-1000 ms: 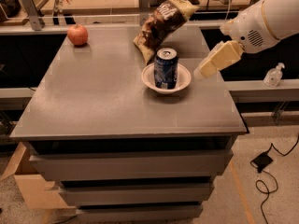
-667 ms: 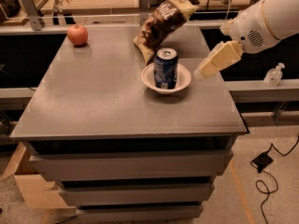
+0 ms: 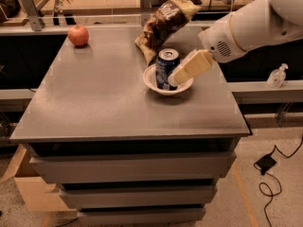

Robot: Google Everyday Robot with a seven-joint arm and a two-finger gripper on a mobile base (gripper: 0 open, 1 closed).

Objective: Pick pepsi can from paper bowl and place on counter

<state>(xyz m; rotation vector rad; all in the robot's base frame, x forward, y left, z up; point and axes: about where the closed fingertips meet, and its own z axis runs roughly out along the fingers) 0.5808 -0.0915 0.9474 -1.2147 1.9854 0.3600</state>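
Blue pepsi can (image 3: pixel 165 63) in paper bowl (image 3: pixel 150 82) | hand (image 3: pixel 177 75) just beside it (grip unclear)

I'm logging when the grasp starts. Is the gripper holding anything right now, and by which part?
Cannot tell. The gripper is at the side of the pepsi can, which stands upright in the paper bowl; no firm hold is visible.

1 pepsi can (image 3: pixel 166 66), 1 paper bowl (image 3: pixel 154 85), 1 counter (image 3: pixel 104 98) w/ 3 drawers (image 3: pixel 132 168), 1 apple (image 3: pixel 78 35), 1 chip bag (image 3: pixel 163 21), 1 pump bottle (image 3: pixel 277 76), 1 gripper (image 3: pixel 176 78), just beside can's right, over bowl rim
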